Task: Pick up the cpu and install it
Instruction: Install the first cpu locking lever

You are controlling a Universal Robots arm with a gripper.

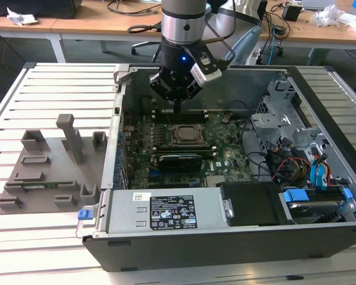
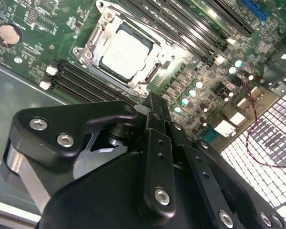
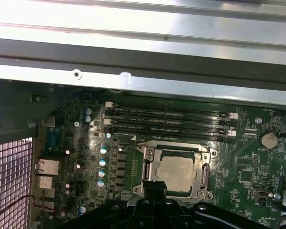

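The gripper (image 1: pixel 177 105) is held just above the motherboard (image 1: pixel 222 155) inside the open computer case (image 1: pixel 225 249), its fingers drawn together into one narrow tip with nothing clamped between them, as is seen in the second wrist view, where the fingertips (image 2: pixel 155 107) meet close beside the socket frame (image 2: pixel 93 45). The cpu (image 2: pixel 125 53) is found already seated flat within that frame, its silvery top exposed and level, so the chip appears to have been released into its place (whether it is fully settled cannot be judged). In the first wrist view the cpu (image 3: pixel 175 172) is bordered by the metal frame on all sides, with the memory slots (image 3: pixel 167 121) running just beyond it toward the case wall. Little free room is left around the socket: slots on one side, a long black card (image 1: pixel 179 159) on the other, while open space is offered only upward
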